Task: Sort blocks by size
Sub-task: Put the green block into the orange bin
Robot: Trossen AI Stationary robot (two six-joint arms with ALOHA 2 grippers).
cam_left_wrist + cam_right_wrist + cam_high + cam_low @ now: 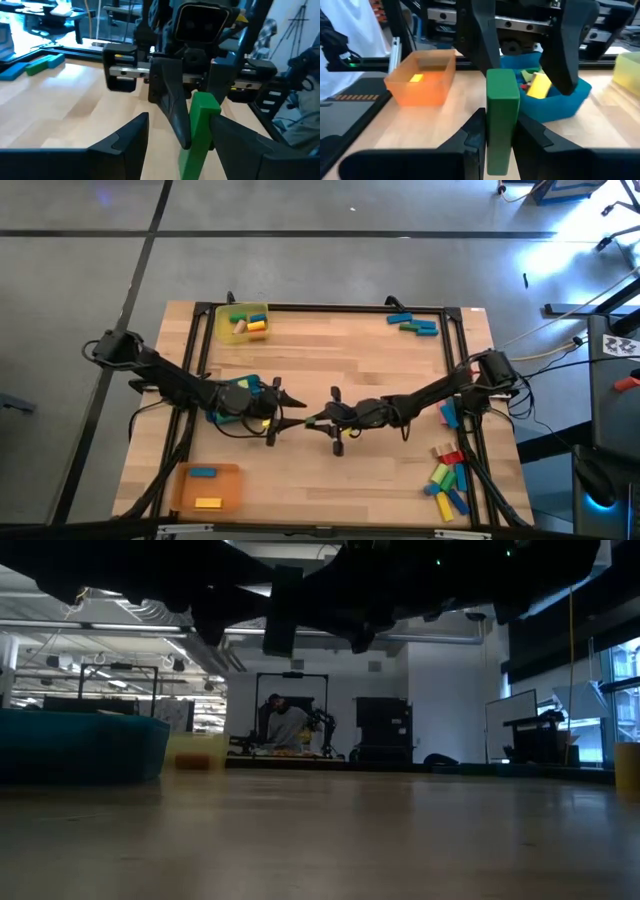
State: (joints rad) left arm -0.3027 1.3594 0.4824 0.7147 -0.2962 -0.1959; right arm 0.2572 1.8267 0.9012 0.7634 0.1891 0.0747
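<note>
A long green block (500, 107) hangs above the middle of the table, with my right gripper (499, 142) shut on it; it also shows in the high view (316, 418). My left gripper (182, 150) faces it from the table's left and is open. Its two fingers stand on either side of the block's free end (202, 107), and a clear gap shows on one side. In the high view the two grippers, left (292, 412) and right (328, 418), meet tip to tip. More blocks lie in the trays and at the table's right. My right gripper pinches the green block's two long sides (500, 125) between its two fingers (472, 137). The fingers come nearly level from the table's right and lie across the block. Its ends point up and down. The block is lifted clear of the table.
A blue tray (560, 100) with blocks sits under my left arm, an orange tray (422, 80) at the near left, and a yellow tray (242, 322) at the far left. Loose blocks lie at the far right (415, 326) and near right (448, 480).
</note>
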